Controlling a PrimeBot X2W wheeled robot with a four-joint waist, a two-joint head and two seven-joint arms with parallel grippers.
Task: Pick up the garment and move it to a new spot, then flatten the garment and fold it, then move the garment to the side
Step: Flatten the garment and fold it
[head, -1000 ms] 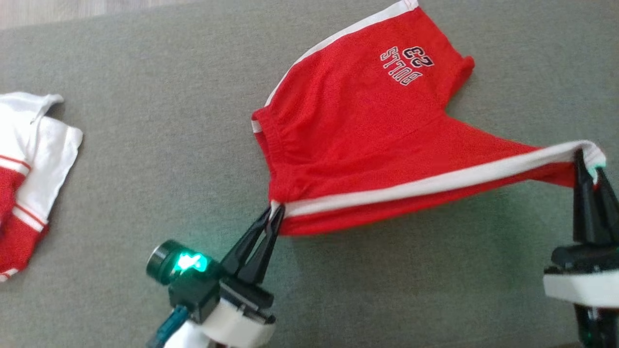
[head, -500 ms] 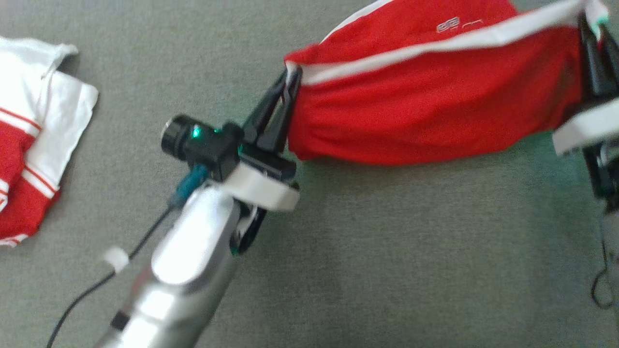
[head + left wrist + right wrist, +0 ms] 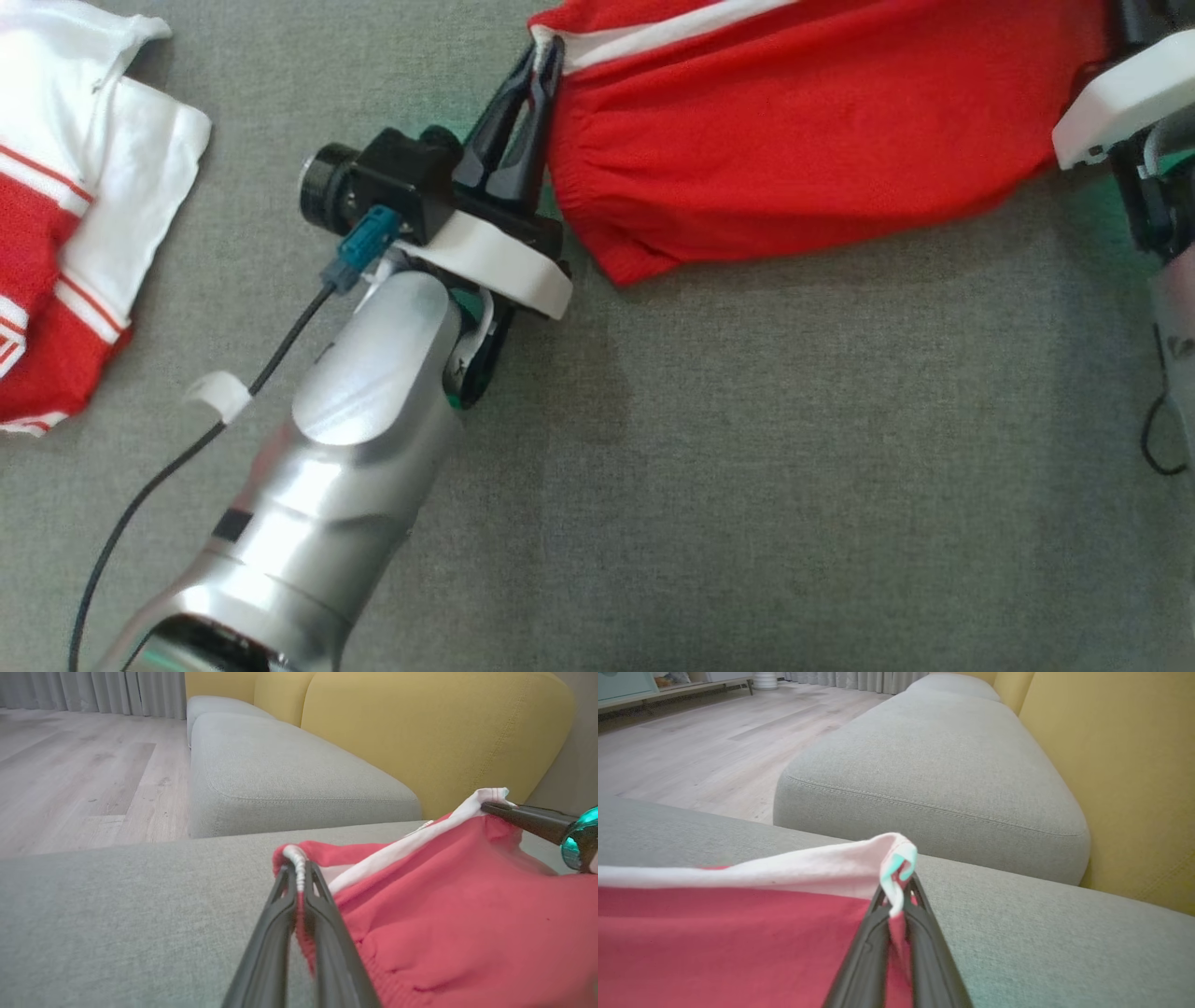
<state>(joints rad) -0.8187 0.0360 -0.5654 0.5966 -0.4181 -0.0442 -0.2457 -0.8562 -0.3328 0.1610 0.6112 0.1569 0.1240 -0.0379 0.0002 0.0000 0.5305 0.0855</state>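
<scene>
Status: the left gripper is sitting fully closed, its fingers pinching the white-piped corner of the red garment; in the left wrist view a bit of white edging is poking out between the tips. The right gripper is closed the same way, clamping the end of the white stripe at the opposite corner, with a small fold of cloth sticking up above the tips. The garment is hanging stretched between the two grippers along the top of the head view, from centre to right edge, with the stripe running along the upper edge and the red cloth sagging below it. It is hanging over the grey seat surface; cannot tell whether the lowest fold is touching the fabric or just clearing it. The silver left forearm is reaching up from the lower left with a black cable trailing beside it. A second white-and-red garment is lying on the same surface at the left edge, well apart from the left gripper. Beyond the surface the wrist views are showing a grey cushion, a yellow backrest and wooden floor.
</scene>
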